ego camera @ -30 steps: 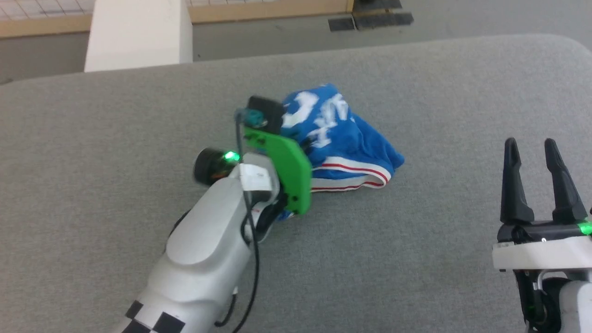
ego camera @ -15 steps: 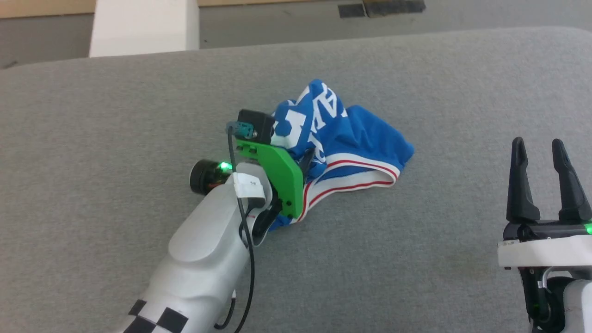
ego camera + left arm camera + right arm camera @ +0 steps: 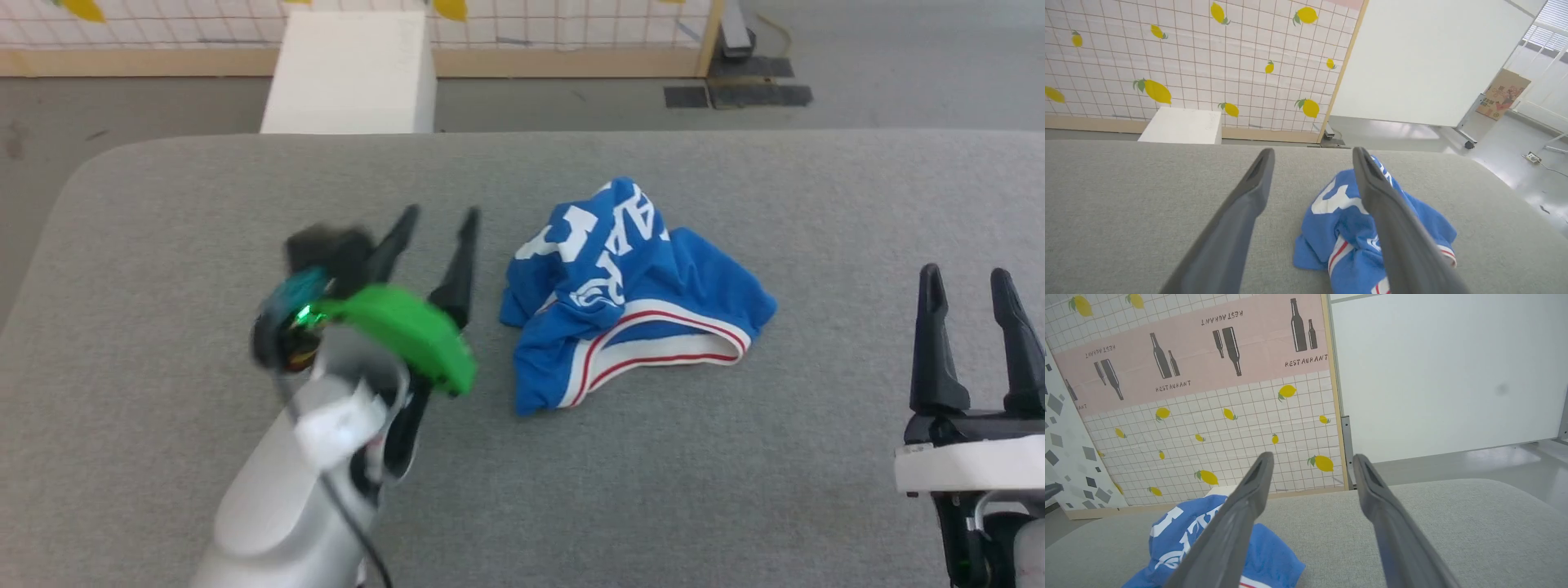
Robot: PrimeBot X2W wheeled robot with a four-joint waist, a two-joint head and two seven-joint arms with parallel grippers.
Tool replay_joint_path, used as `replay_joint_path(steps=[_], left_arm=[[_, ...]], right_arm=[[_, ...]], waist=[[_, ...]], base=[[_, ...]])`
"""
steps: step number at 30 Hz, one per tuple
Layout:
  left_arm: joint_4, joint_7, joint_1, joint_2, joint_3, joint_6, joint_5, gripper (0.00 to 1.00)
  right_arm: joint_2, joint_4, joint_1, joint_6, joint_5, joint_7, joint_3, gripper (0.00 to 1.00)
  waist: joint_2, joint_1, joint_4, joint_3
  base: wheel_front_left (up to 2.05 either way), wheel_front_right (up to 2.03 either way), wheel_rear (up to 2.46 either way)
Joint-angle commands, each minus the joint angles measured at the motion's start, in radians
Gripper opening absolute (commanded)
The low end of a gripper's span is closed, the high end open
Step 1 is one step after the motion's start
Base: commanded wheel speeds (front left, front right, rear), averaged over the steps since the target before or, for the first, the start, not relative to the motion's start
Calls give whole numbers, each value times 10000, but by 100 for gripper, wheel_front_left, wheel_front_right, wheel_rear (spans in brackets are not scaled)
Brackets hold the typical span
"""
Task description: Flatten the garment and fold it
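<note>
The garment [image 3: 629, 298] lies crumpled in a heap near the middle of the grey table [image 3: 694, 490], blue with white lettering and a red-and-white striped edge. It also appears in the left wrist view as the garment [image 3: 1339, 228] and in the right wrist view as the garment [image 3: 1180, 535]. My left gripper [image 3: 441, 216] is open, just left of the heap and apart from it, nothing between its fingers. My right gripper [image 3: 967, 273] stands open at the lower right, well clear of the cloth and empty.
A white box [image 3: 347, 73] stands on the floor beyond the table's far edge. Behind it is a lemon-patterned tiled panel [image 3: 1188, 61] and a white board [image 3: 1433, 61]. The table's left corner is rounded.
My left gripper has let go of the garment, opened and drawn back to the left. The cloth has dropped into a heap. The head camera has also shifted.
</note>
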Motion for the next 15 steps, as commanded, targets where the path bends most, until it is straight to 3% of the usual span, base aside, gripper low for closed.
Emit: replay_joint_path(steps=[1, 7, 12, 15], left_arm=[[-391, -458, 504, 276, 101, 136, 224, 100], [-1697, -2155, 2180, 783, 460, 573, 810, 100], [-2236, -2605, 3418, 1084, 712, 1092, 1817, 100], [-2330, -2640, 4264, 966, 1002, 1408, 2070, 100]], right_arm=[[7, -88, 148, -13, -30, 47, -27, 100], [7, -193, 487, -13, 24, 136, -85, 100], [7, -159, 742, -13, 145, 112, -85, 100], [7, -63, 893, -13, 194, 99, -11, 100]], waist=[[0, 1, 243, -172], [0, 1, 404, -191], [0, 1, 425, -143], [0, 1, 413, -116]], base=[[0, 0, 0], [0, 0, 0], [0, 0, 0], [0, 0, 0]])
